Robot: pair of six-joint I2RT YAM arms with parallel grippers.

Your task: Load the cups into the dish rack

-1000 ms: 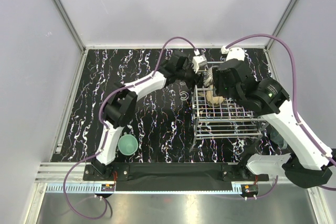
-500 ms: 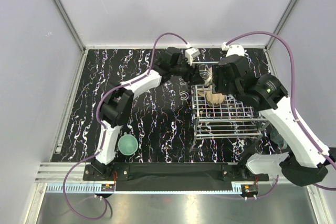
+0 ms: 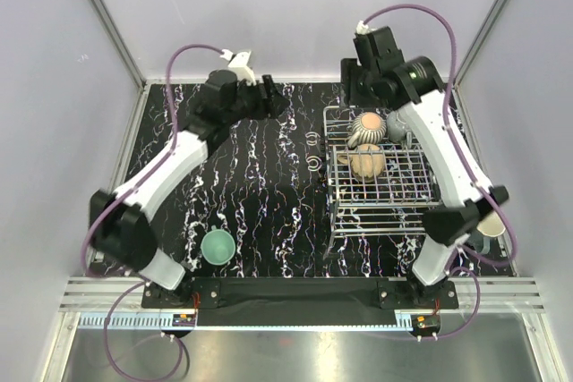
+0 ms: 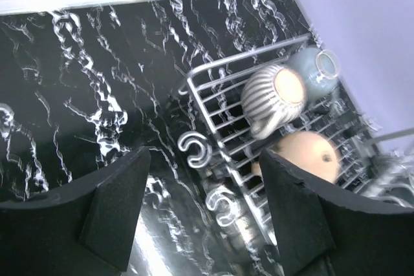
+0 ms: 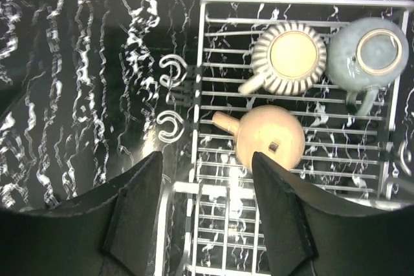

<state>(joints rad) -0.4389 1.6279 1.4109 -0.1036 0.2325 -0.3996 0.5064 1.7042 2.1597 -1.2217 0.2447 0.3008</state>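
Overhead view: the dish rack [image 3: 385, 212] stands on the right half of the black marbled worktop [image 3: 251, 185]. Three cups lie at its far end: the striped cup [image 3: 365, 124], the grey-green cup [image 3: 397, 127] just beside it on the right, and the tan cup [image 3: 365, 163] just nearer. The teal-green cup [image 3: 217, 246] sits on the worktop near the left arm's base, well apart from the rack. The left claw [image 3: 269, 100] hangs over the far worktop, left of the rack. The right claw [image 3: 356, 87] hangs above the rack's far edge.

Left wrist view: the left claw [image 4: 204, 218] gapes wide with nothing between its fingers. The rack [image 4: 213, 69] and its three cups lie off to the right.

Right wrist view: the right claw [image 5: 207, 214] is part open and empty, looking down at a slant. The striped cup [image 5: 291, 56], grey-green cup [image 5: 369, 53] and tan cup [image 5: 268, 137] rest on the rack's wires. Two C-shaped hooks [image 5: 171, 69] sit just outside the rack's left rim [image 5: 202, 63].
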